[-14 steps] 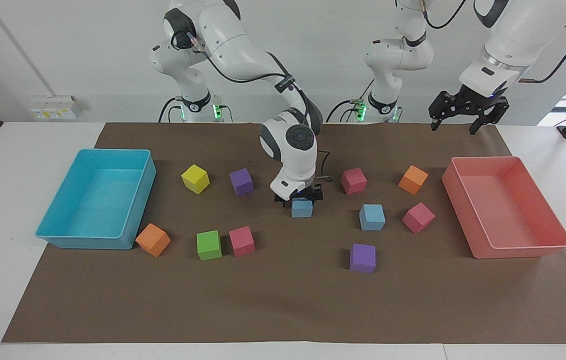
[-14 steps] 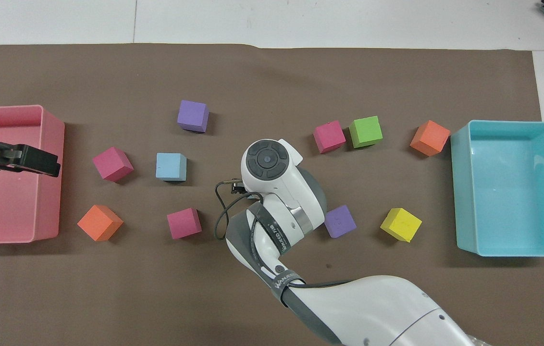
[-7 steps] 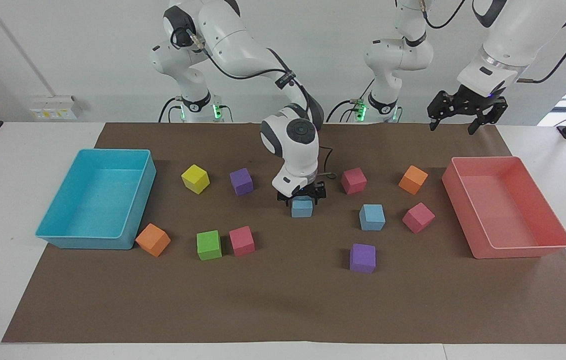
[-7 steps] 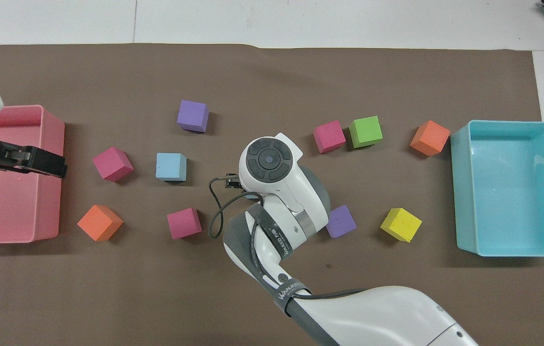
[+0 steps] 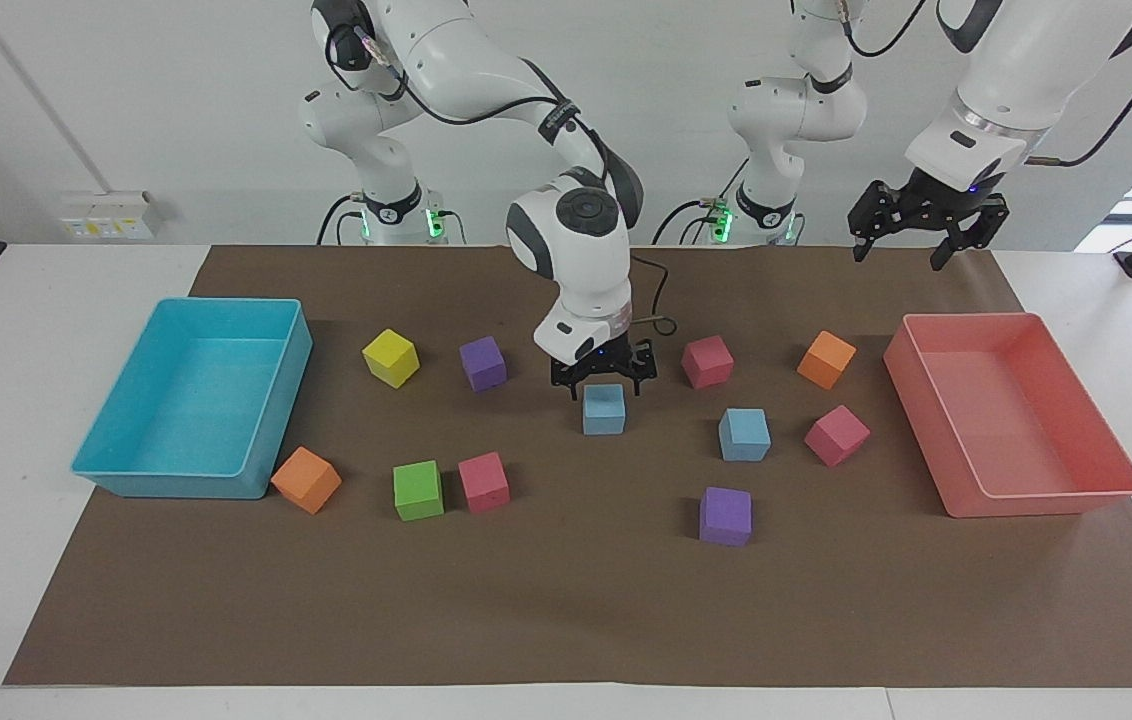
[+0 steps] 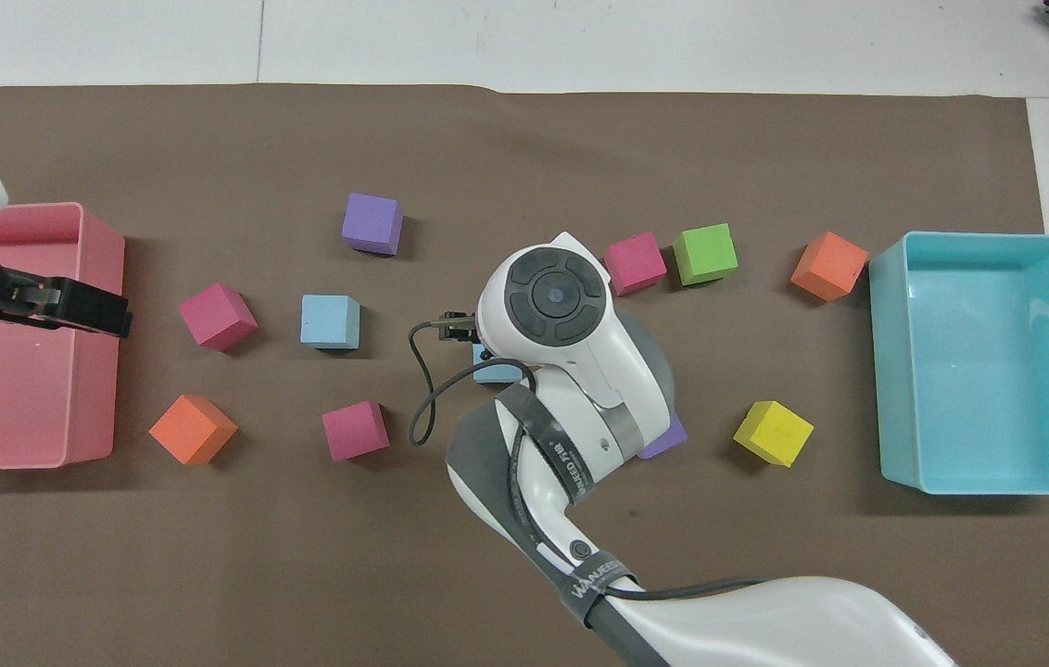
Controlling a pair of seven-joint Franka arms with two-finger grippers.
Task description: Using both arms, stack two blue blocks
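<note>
The right arm's black two-finger gripper (image 5: 602, 378) hovers wide open over one matte sky-blue foam cube (image 5: 603, 409) mid-mat, the other (image 5: 744, 434) nearby toward the idle, open left gripper (image 5: 916, 228), and rising away from the cube, still open, seems next.

Two trays (image 5: 276, 400) (image 5: 936, 400) are set at opposite ends of a mat (image 5: 566, 600), with cubes scattered between them. One block (image 5: 603, 409) is found at mid-table directly under the right gripper (image 5: 602, 375), which is held just above it, jaws apart. A second block (image 5: 744, 434) is placed toward the left arm's end, slightly farther from the robots. The left gripper (image 5: 911, 245) is suspended near the tray at the left arm's end, on its robot-ward side.
</note>
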